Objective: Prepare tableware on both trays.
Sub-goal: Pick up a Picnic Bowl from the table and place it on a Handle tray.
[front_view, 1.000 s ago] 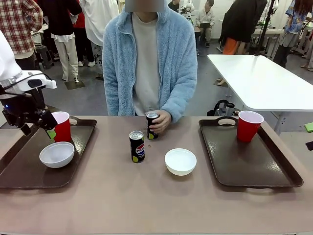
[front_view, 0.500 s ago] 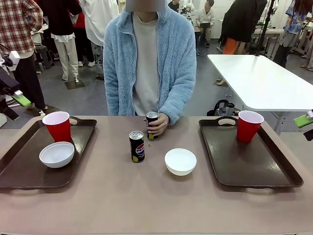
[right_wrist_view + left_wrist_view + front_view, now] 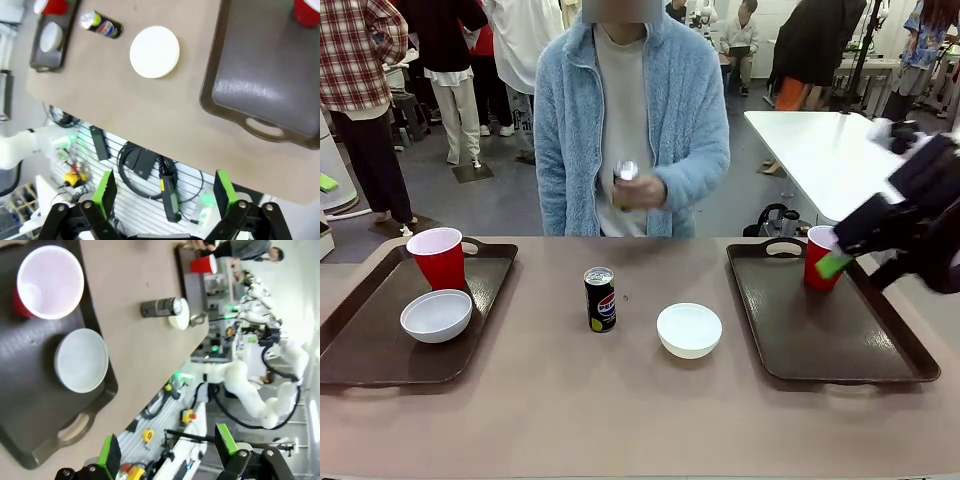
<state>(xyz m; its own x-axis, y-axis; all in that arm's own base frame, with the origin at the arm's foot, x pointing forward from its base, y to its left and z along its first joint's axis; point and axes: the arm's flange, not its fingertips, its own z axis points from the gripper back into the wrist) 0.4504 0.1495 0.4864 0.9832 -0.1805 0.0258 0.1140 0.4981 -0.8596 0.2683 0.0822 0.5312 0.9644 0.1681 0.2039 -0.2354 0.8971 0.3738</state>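
On the left tray (image 3: pixel 380 350) stand a red cup (image 3: pixel 436 257) and a white bowl (image 3: pixel 436 315). The right tray (image 3: pixel 840 335) holds a red cup (image 3: pixel 817 262). My right gripper (image 3: pixel 852 266) hangs open just right of that cup, above the tray. Between the trays, a black can (image 3: pixel 600 298) and a second white bowl (image 3: pixel 689 329) rest on the table. The person holds another can (image 3: pixel 627 176) at chest height. High to the left of the left tray (image 3: pixel 30 405), my left gripper (image 3: pixel 167 447) is open and empty. From above, my right gripper (image 3: pixel 165 189) also shows open and empty.
The person in a light blue fleece stands at the far edge of the table. A white table (image 3: pixel 850 165) stands behind on the right. Bare brown tabletop (image 3: pixel 620 400) lies between the trays and along the near edge.
The person lifted one can off the table to chest height. My right arm swung in from the right over the right tray. My left gripper drew back to the left edge.
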